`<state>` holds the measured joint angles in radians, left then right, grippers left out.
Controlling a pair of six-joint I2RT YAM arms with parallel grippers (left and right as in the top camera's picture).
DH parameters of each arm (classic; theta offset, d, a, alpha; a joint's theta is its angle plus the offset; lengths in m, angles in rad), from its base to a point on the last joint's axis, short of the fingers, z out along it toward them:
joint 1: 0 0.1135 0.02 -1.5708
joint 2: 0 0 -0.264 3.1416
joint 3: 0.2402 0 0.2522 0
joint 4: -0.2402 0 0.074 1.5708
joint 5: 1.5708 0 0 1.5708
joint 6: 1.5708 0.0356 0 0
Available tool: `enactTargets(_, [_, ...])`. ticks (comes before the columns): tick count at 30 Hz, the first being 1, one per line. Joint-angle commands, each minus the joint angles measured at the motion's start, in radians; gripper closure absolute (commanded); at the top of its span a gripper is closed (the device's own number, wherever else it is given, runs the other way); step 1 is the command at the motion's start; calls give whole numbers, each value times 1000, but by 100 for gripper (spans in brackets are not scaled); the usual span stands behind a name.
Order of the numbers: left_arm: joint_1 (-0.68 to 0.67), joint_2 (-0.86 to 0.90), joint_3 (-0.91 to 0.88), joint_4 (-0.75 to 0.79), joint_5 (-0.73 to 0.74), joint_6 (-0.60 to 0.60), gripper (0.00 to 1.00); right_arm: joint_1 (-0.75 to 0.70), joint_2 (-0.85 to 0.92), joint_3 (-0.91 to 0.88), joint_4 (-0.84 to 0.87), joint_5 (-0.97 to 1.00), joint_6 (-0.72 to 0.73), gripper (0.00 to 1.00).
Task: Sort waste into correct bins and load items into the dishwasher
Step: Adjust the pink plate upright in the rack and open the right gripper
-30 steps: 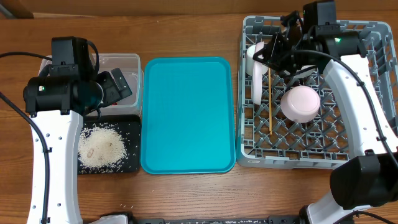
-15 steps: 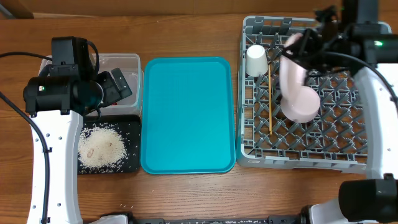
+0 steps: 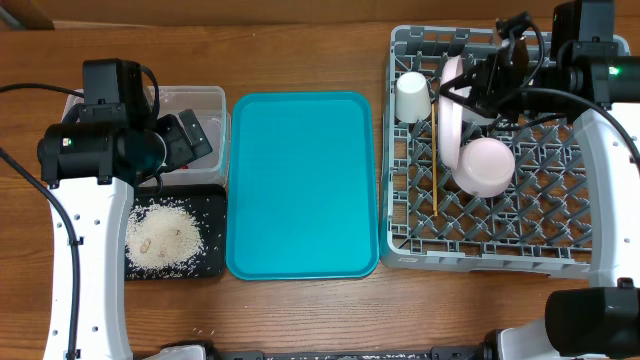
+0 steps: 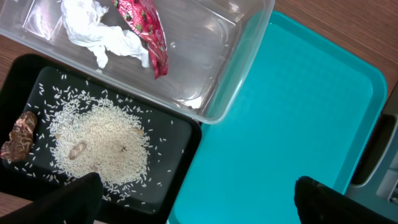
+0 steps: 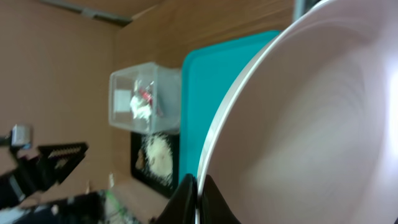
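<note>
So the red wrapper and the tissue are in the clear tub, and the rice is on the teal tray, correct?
Not quite: the left wrist view shows the rice in the black tray, not on the teal tray. The red wrapper and the tissue are indeed in the clear tub.

a brown wooden table (image 3: 300, 50) fills the overhead frame edge to edge, its grain running left to right. the light is even and soft, and shadows on the wood are faint. a paler patch (image 3: 20, 10) sits in the upper left corner, too little shown to name.
</note>
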<state>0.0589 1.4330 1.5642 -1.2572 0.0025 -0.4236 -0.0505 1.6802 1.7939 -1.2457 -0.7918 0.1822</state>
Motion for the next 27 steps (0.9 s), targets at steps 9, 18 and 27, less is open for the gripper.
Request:
enactTargets(9, [5,-1,9,1,-13,-3,0,-6,35,-2,-34,-128,-161,96])
enactTargets(18, [4,-1,9,1,-13,-3,0,-11,87,-24,-31,-130,-165,96])
enactTargets(27, [6,-1,9,1,-13,-3,0,-36,96,-103,-7,-127,-164,96])
